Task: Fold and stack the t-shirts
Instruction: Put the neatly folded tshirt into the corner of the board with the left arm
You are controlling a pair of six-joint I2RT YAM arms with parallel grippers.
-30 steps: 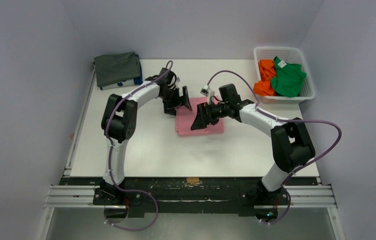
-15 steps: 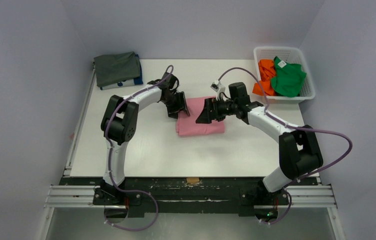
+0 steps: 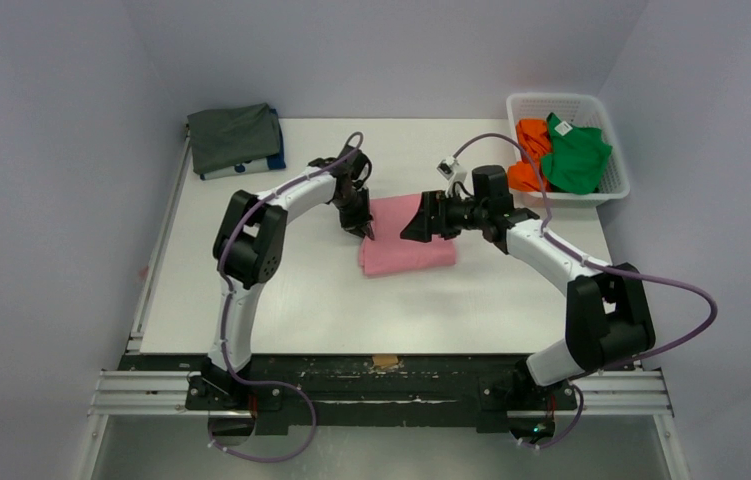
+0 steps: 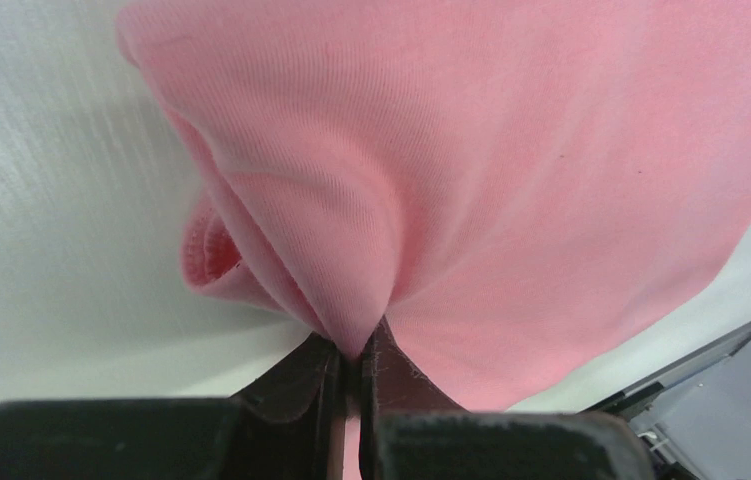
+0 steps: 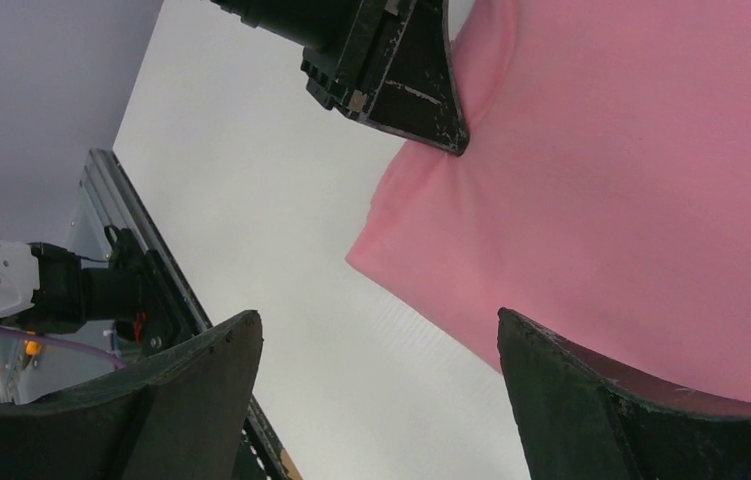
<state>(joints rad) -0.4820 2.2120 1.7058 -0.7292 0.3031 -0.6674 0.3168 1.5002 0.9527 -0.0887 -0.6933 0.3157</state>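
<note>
- Left wrist view: left gripper [image 4: 356, 352] clenched on a pinched fold at the pink t-shirt's [image 4: 511, 200] 9 o'clock edge.
- Shirt lay folded mid-table [image 3: 301, 300]; right gripper [image 3: 419, 220] hung spread wide over its middle.

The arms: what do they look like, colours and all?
The left arm and right arm are white curved tubes between chunky black joints, each trailing a lilac cable. The left tool and right tool are black, with wedge-shaped fingers.
</note>
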